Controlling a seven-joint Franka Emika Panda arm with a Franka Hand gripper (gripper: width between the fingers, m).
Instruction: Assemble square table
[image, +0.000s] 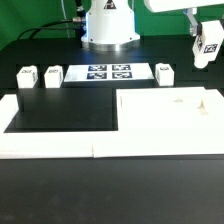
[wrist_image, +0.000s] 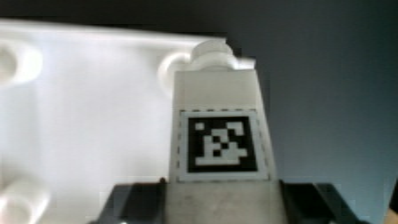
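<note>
Holding one leg in the air, the tool (image: 205, 36) hangs at the exterior view's right, above the far side of the desk (image: 60, 115). Its two dark fingers pinch the held leg (image: 208, 48), and the wrist view shows the tag facing the camera and the knobbed end pointing away. The square plate (image: 170, 112) lies flat on the desk at the exterior view's right, nearer the camera than the tool. Its top looks bare, with no leg standing in it, so I'd call this early going: one leg in hand, none fitted, all four to go. Three more wait in a row along the far side: the far-left leg (image: 27, 77), the second leg (image: 54, 74) just beside it, and the third leg (image: 165, 72) just beyond the plate's far edge. The marker board (image: 108, 72) lies between the second and third. White border rails (image: 50, 148) run down the left and along the near side, and the plate sits against them. Nothing blocks the way from held leg to plate, though the third leg sits close enough to get brushed on the way down.
</note>
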